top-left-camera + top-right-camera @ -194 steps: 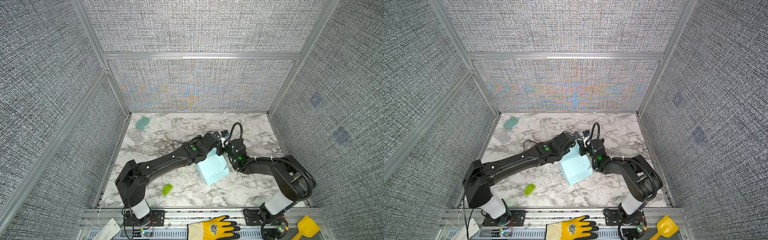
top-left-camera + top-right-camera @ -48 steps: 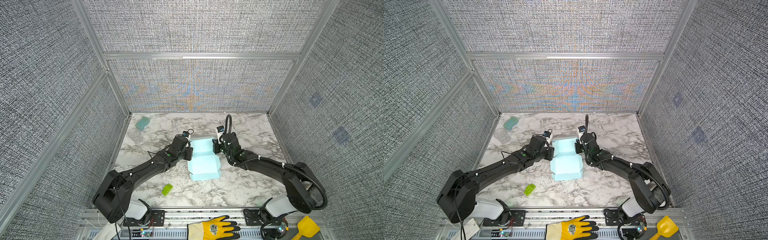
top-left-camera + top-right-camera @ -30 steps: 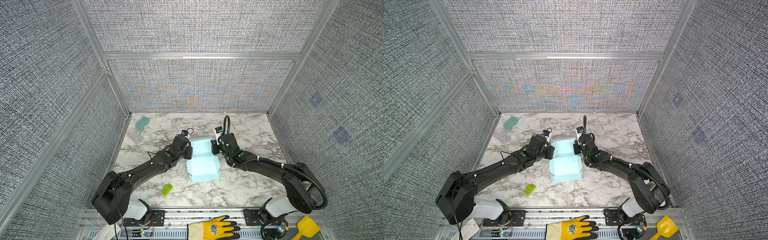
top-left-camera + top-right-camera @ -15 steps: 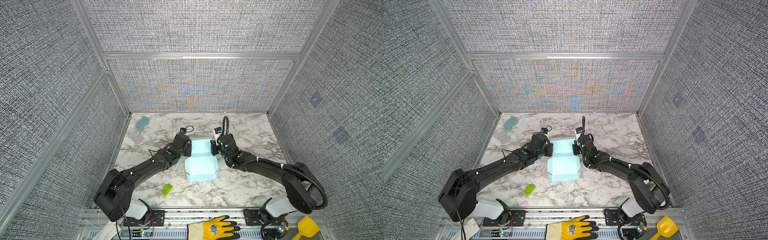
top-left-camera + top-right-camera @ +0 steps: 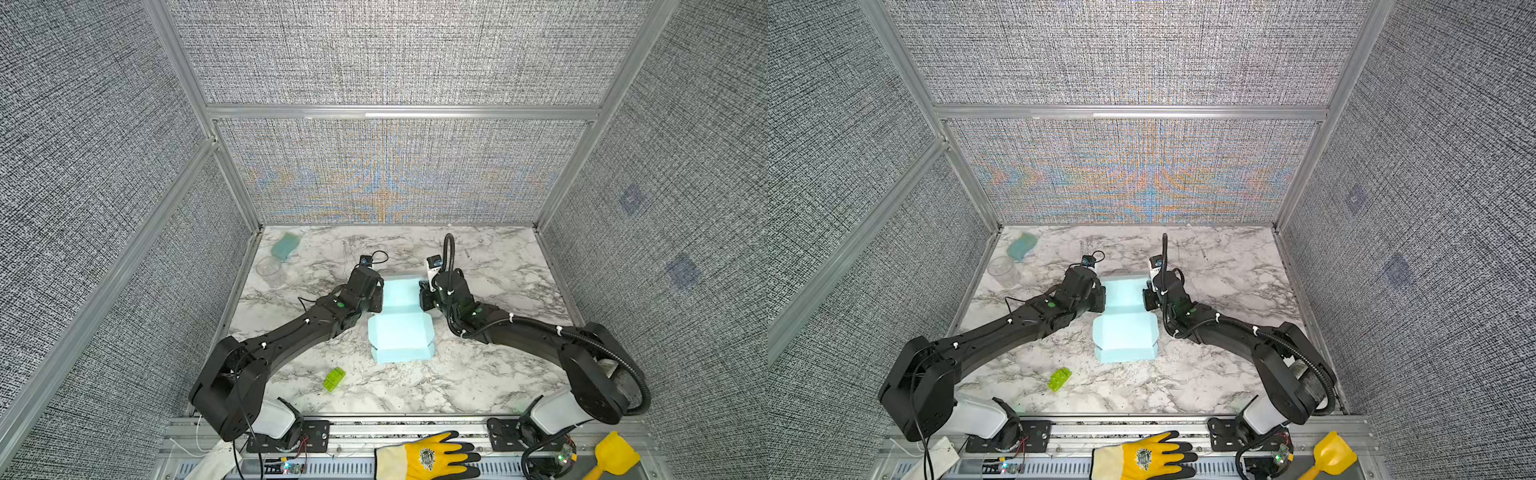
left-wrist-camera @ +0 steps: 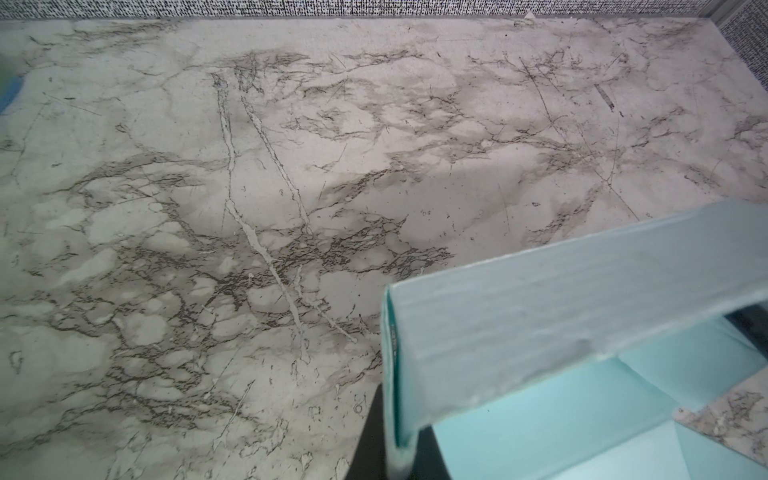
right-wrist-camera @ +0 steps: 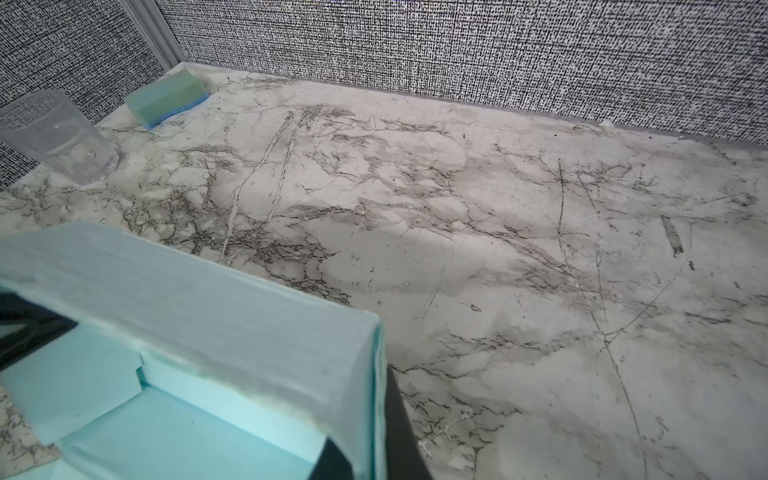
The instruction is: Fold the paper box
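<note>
The paper box (image 5: 401,328) lay on the bench (image 5: 478,374), just beyond the green brick (image 5: 334,379) and a little to its right in both top views. It was only half formed. The end nearer the brick looked like a flatter panel with cut corners, and the end farther from the brick had its walls raised.

The left pincer (image 5: 376,293) was clamped on the raised side wall on the brick's side. In the left wrist view the wall's thin edge ran down between its dark fingers (image 6: 368,440). The right pincer (image 5: 424,295) was closed on the opposite wall, the one farther from the brick.

The box looked like thin matte card, so it was probably very light and not slippery, but springy at the creases and easy to dent. A hold low on a wall, close to a corner crease, would likely bend it least. A pinch at mid-wall could buckle it. Being so light, it would probably skid over the smooth bench unless one side was steadied.
</note>
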